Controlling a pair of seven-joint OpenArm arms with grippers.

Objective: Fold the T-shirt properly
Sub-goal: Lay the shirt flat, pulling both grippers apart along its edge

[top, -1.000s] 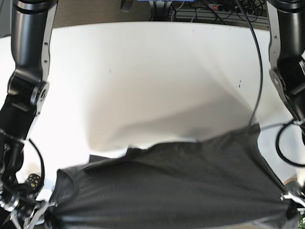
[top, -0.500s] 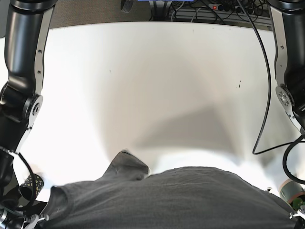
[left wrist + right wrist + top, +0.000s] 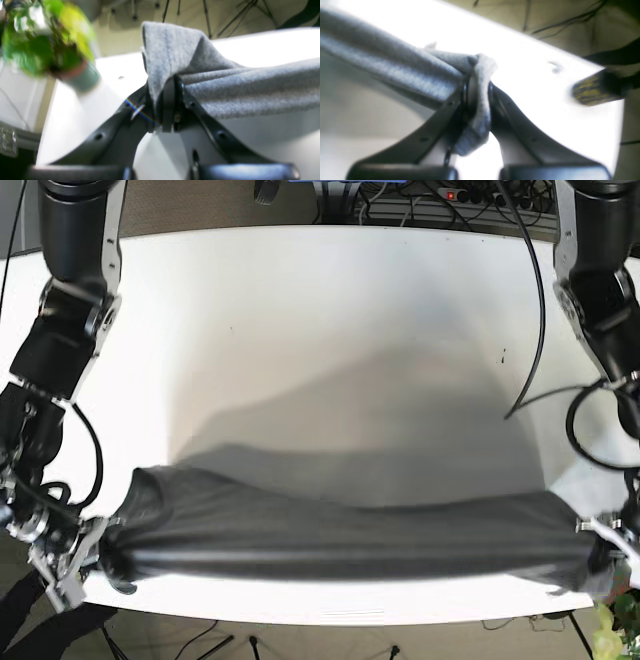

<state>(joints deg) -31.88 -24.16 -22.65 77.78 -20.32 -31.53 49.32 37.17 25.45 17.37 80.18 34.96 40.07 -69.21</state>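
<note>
Both grippers are clamped on cloth. Our left gripper (image 3: 163,105) pinches one end of the T-shirt (image 3: 340,530), w/ a flap of grey fabric standing up past the jaws; our right gripper (image 3: 476,100) bites a bunched wad at the other end. In the base view the left gripper (image 3: 605,545) sits at the near right table edge and the right gripper (image 3: 85,555) at the near left.

Shirt hangs btwn them as a long dark band, stretched across the near side of the white table (image 3: 330,330), apparently lifted or barely grazing it; we can't tell which. Far part of the table is bare.

Progress, as we judge it: early to mid. Shirt is gathered lengthwise, not flat, no crisp fold visible. Still left: lay it down smooth, fold over, square the edges, let go. A potted plant (image 3: 47,50) sits just beside the left gripper, so watch that side.
</note>
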